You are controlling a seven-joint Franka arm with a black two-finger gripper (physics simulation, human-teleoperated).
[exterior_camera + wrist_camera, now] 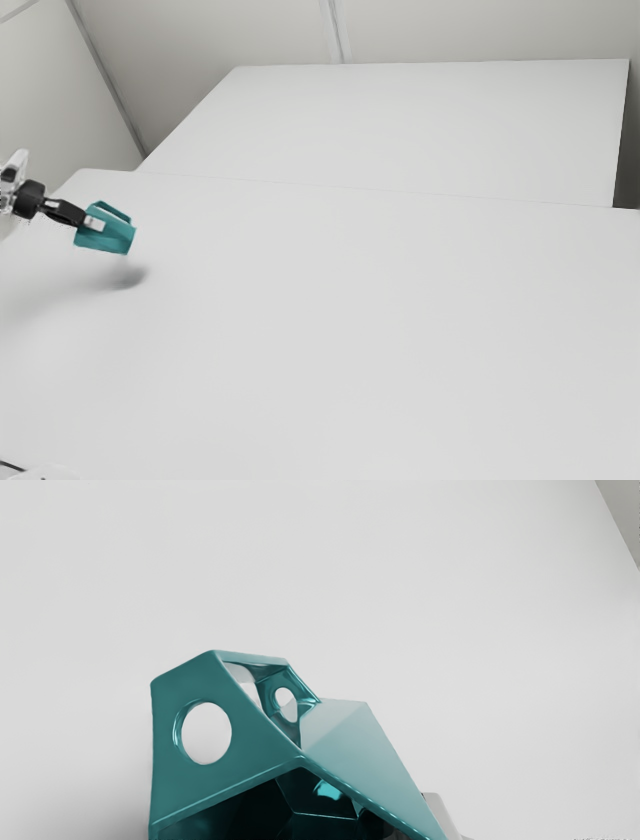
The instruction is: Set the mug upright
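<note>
The teal faceted mug (118,238) hangs tilted above the table at the exterior view's left, its handle side up and its shadow apart from it below. My gripper (94,224) reaches it from the exterior view's left and is shut on its wall. In the wrist view the mug (340,730) shows its handle with round holes and part of its dark opening. There my gripper (417,829) has one light finger against the outside of the wall; a greyish shape just inside the opening looks like the other finger, mostly hidden by the mug.
The white table (350,330) spreads beneath the mug, with a long edge behind it. Another white surface (420,130) lies beyond that edge, and pale walls (230,30) stand at the back. A dark cable (12,466) shows at the near left corner.
</note>
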